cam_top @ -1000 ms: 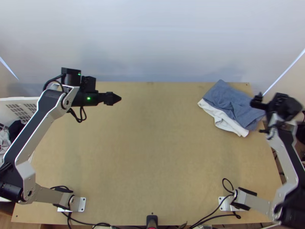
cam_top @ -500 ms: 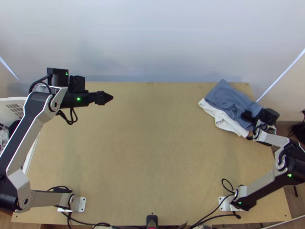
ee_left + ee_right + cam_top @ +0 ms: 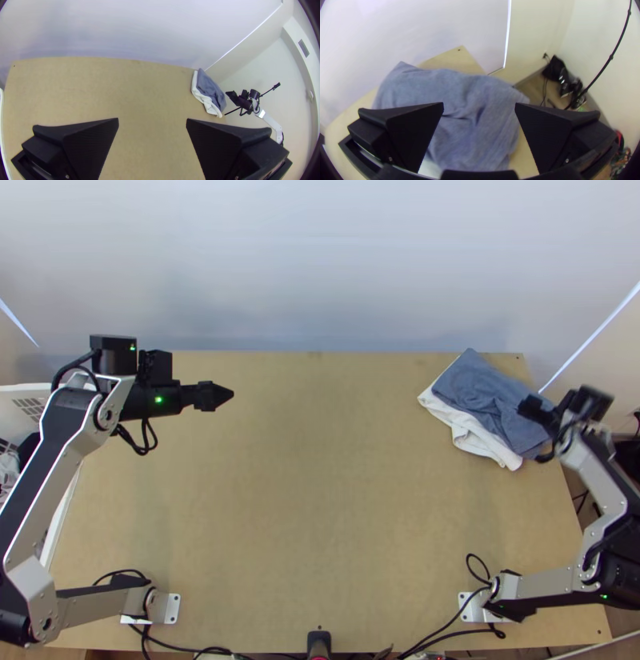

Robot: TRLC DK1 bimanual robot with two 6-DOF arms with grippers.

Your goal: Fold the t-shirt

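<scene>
Right pincer open, nearer; blue-grey garment up-left of it in top view, long axis diagonal; left pincer open, well apart.

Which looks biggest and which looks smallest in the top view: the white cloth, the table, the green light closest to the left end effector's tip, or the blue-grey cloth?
1. Table
2. Blue-grey cloth
3. White cloth, the part peeking out
4. Green light
</scene>
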